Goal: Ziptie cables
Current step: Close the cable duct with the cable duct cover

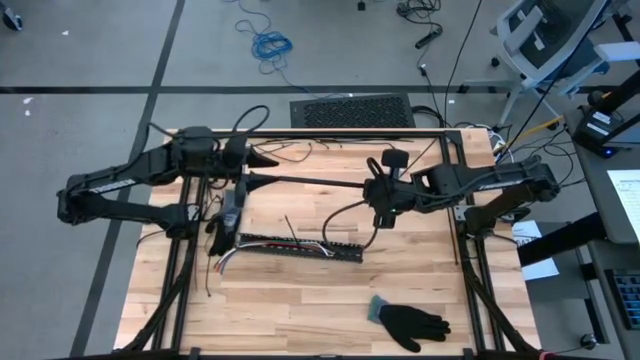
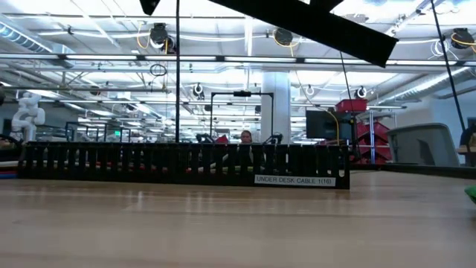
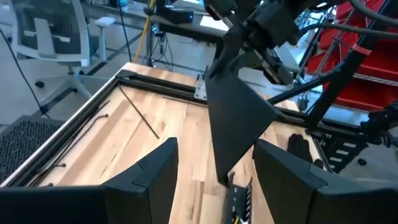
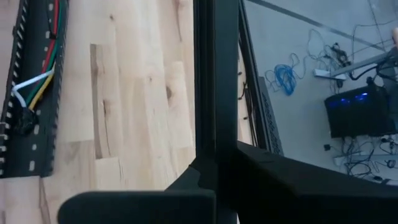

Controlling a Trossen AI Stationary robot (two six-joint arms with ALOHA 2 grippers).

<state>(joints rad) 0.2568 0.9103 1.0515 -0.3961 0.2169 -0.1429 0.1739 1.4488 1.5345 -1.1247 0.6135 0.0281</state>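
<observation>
Lying loose in the black slotted strip (image 1: 300, 248) on the wooden desk (image 1: 300, 300), coloured cables (image 4: 37, 81) are well clear of the left gripper (image 1: 222, 228), jaws spread; right gripper (image 1: 382, 215), jaws pressed together.

A light wooden table (image 1: 300, 300) framed by black rails is seen from above. Near its centre a black slotted strip (image 1: 300, 247) is laid flat, with the cables (image 1: 228, 256) carried in it and spilling from its 9 o'clock end. A black glove (image 1: 412, 322) is placed towards 5 o'clock, well apart from the strip. Thin black strands (image 1: 300, 152) are scattered along the 12 o'clock edge.
</observation>
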